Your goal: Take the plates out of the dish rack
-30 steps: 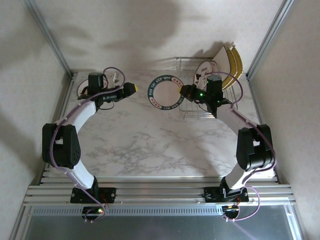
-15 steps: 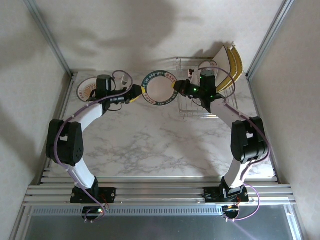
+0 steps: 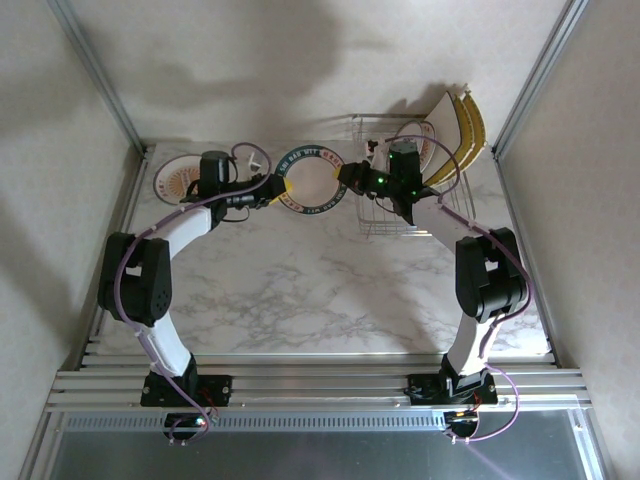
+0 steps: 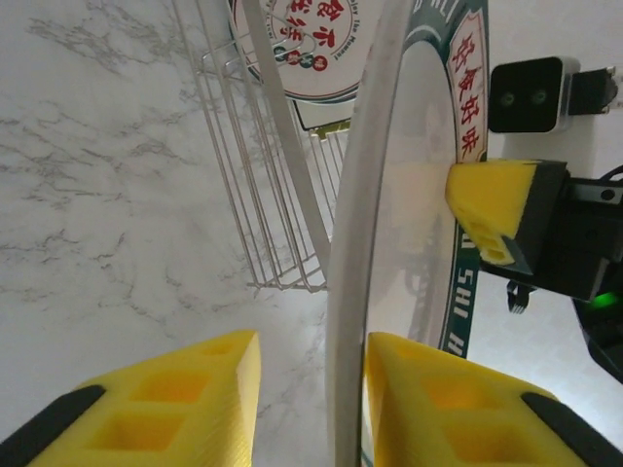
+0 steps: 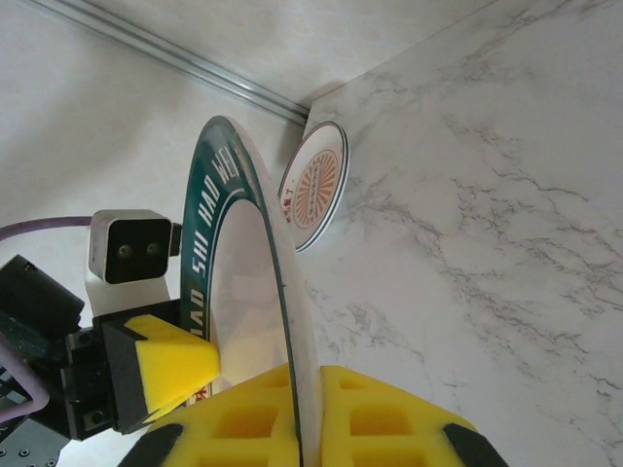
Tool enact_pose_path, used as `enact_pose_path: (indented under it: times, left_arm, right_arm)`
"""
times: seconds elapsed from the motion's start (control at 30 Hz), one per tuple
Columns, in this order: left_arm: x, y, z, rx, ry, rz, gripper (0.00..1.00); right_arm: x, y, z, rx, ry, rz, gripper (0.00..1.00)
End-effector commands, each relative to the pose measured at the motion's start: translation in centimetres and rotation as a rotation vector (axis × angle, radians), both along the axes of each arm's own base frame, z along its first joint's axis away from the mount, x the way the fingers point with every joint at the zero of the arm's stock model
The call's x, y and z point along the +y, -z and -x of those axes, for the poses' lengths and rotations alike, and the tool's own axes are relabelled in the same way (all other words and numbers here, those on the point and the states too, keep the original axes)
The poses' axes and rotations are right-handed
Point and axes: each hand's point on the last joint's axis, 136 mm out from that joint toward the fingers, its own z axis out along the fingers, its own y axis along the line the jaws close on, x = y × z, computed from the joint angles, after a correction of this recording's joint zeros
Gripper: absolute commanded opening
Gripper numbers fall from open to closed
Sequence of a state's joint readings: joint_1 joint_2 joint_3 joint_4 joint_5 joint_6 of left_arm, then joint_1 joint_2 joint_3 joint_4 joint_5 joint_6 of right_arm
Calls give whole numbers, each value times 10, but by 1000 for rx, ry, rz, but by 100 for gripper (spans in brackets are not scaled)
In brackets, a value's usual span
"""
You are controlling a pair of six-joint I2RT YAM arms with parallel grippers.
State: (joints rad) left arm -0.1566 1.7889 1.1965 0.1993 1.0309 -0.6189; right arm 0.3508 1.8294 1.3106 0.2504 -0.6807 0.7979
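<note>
A round white plate with a green lettered rim (image 3: 312,182) is held roughly flat above the table, between the two arms. My right gripper (image 3: 347,175) is shut on its right rim; the yellow pads pinch that rim (image 5: 307,375). My left gripper (image 3: 278,187) straddles the left rim (image 4: 311,350): one finger lies against the plate (image 4: 355,243), the other stands a gap away. The wire dish rack (image 3: 385,215) holds a small round red-patterned plate (image 4: 311,39), a whitish square plate (image 3: 445,115) and striped yellow ones (image 3: 472,125).
A small round plate with an orange centre (image 3: 175,180) lies flat at the table's far left corner (image 5: 316,185). Metal frame rails run along both sides and the near edge. The marble tabletop (image 3: 300,280) spreads in front of the arms.
The right arm carried the green-rimmed plate leftward away from the rack. The left arm swung right to meet it, and its jaws narrowed around the plate's left rim.
</note>
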Motion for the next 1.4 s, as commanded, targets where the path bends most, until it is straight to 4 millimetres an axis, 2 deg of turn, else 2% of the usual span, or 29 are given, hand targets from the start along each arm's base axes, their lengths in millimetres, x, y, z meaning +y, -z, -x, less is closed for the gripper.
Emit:
enact_pose_path:
  times: [0.0, 0.13, 0.17, 0.23, 0.27, 0.37, 0.47, 0.57, 0.63, 0.83, 0.9, 1.03, 1.23, 1.37]
  left_arm:
    - [-3, -8, -5, -34, 10, 7, 21]
    - [-3, -9, -5, -35, 8, 8, 6]
    - [-3, -10, -5, -35, 8, 9, 0]
    - [-4, -11, -5, -36, 8, 13, 0]
    - [-4, -11, -5, -35, 7, 16, 0]
    - [-4, -14, -6, -41, 3, 33, 0]
    - [-4, -19, -8, -49, -4, 57, 0]
    - [-3, -20, -9, -37, -10, 72, 0]
    - [-3, -25, -11, -63, -13, 80, 0]
    - [11, -23, -18, -62, -63, 72, 0]
    - [24, -21, -22, -59, -119, 67, 0]
    - [65, -15, -29, -45, -284, 55, 0]
    - [146, -13, -30, -44, -572, 25, 0]
    - [204, -5, -23, -24, -764, 25, 0]
  right_arm:
    - [10, -31, 0, -82, -41, -53, 0]
    - [9, -29, 0, -74, -37, -48, 0]
    - [9, -27, 1, -70, -37, -47, 0]
    - [9, -27, 1, -67, -35, -44, 0]
    - [9, -27, 0, -65, -34, -41, 3]
    - [8, -25, 0, -59, -30, -28, 26]
    - [6, -23, -1, -46, -21, 10, 66]
    - [0, -21, -2, -41, -1, 64, 90]
    - [-5, -22, -1, -48, 14, 104, 99]
    - [-42, -26, 1, -53, 118, 307, 99]
    - [-58, -31, 6, -63, 158, 391, 99]
    - [-100, -39, 26, -50, 253, 590, 99]
    - [-169, -45, 63, 3, 378, 861, 99]
    - [-207, -43, 81, 27, 445, 990, 99]
